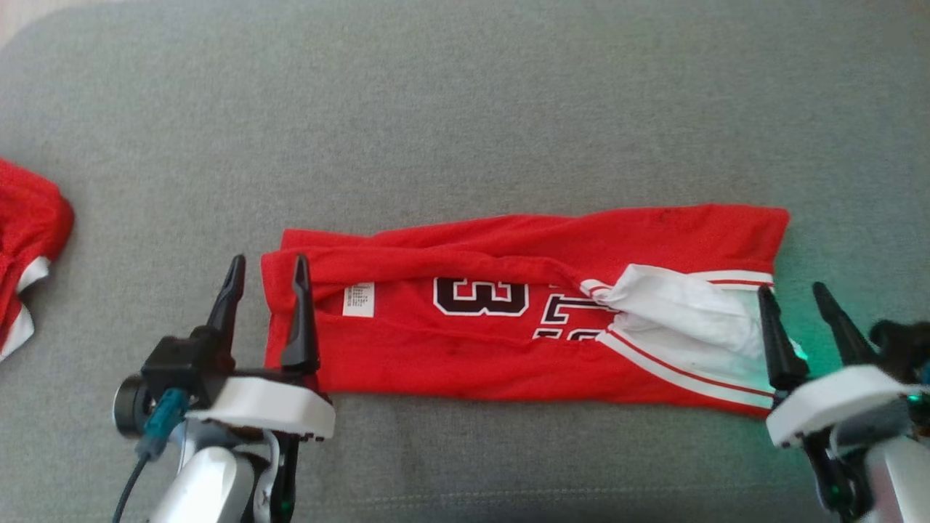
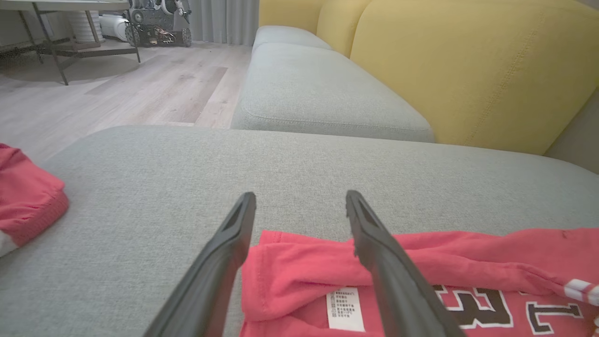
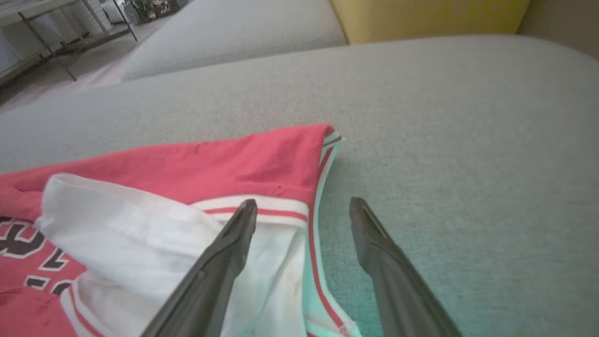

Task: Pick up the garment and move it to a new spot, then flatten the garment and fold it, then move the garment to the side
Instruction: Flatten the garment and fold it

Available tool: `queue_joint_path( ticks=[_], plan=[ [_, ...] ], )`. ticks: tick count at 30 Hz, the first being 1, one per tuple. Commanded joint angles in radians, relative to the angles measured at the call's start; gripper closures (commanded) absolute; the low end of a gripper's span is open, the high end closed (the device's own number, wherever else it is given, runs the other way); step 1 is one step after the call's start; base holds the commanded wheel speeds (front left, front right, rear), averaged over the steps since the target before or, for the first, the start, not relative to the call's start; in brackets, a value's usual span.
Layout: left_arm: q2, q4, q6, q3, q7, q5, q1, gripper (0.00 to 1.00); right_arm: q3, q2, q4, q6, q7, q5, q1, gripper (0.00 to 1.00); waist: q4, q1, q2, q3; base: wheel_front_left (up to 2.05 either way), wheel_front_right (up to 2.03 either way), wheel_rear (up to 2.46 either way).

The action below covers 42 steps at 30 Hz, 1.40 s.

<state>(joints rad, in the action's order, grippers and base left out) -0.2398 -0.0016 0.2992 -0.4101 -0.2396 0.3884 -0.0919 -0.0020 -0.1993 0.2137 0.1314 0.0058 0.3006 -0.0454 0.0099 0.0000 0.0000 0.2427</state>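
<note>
Grey cushion: garment lies in a long band (apparently mid-fold), left gripper and right gripper spread wide at its ends; pinching the right end likely comes next.

The garment is made of thin, matt red cloth with a smooth white lining. The seat cushion is covered in coarse grey weave. Matt dark plastic is seen on the left gripper.

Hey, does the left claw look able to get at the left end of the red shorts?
Probably yes. The left claw is open at the left edge of the red shorts, one finger over the fabric, the other over grey cushion, and the edge lies in between.
</note>
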Motion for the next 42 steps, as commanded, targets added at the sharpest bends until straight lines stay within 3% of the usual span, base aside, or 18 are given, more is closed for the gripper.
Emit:
queue_joint_path(
  ticks=[1,12,14,15,23,37,42],
  plan=[
    [-0.003,-0.026,-0.004,0.028,-0.010,-0.010,-0.040,0.00,0.024,-0.021,-0.008,-0.001,0.010,0.006,-0.026,0.00,0.006,0.0000,0.0000,0.010,0.00,0.00,0.00],
    [0.018,0.001,-0.019,0.027,-0.018,-0.014,-0.066,0.00,0.089,-0.019,0.143,-0.001,0.175,0.070,-0.066,0.00,0.019,0.0000,0.0000,0.034,0.00,0.00,0.00],
    [0.020,0.002,-0.020,0.029,-0.019,-0.015,-0.066,0.00,0.101,-0.020,0.142,-0.001,0.199,0.089,-0.062,0.76,0.017,0.0000,0.0000,0.035,0.00,0.00,0.00],
    [0.020,0.003,-0.021,0.031,-0.019,-0.015,-0.067,0.00,0.103,-0.020,0.138,-0.001,0.207,0.094,-0.060,1.00,0.016,0.0000,0.0000,0.036,0.00,0.00,0.00],
    [0.024,0.006,-0.027,0.044,-0.021,-0.018,-0.072,0.00,0.064,-0.044,0.093,-0.001,0.213,0.109,-0.054,1.00,0.005,0.0000,0.0000,0.038,0.00,0.00,0.00],
    [0.040,0.001,-0.036,0.063,-0.022,-0.029,-0.059,0.00,-0.150,-0.145,0.004,-0.001,0.217,0.097,0.001,1.00,-0.013,0.0000,0.0000,0.027,0.00,0.00,0.00],
    [0.044,0.000,-0.039,0.070,-0.022,-0.033,-0.055,0.00,-0.185,-0.148,-0.042,-0.001,0.228,0.090,0.012,1.00,-0.019,0.0000,0.0000,0.022,0.00,0.00,0.00]
  ],
)
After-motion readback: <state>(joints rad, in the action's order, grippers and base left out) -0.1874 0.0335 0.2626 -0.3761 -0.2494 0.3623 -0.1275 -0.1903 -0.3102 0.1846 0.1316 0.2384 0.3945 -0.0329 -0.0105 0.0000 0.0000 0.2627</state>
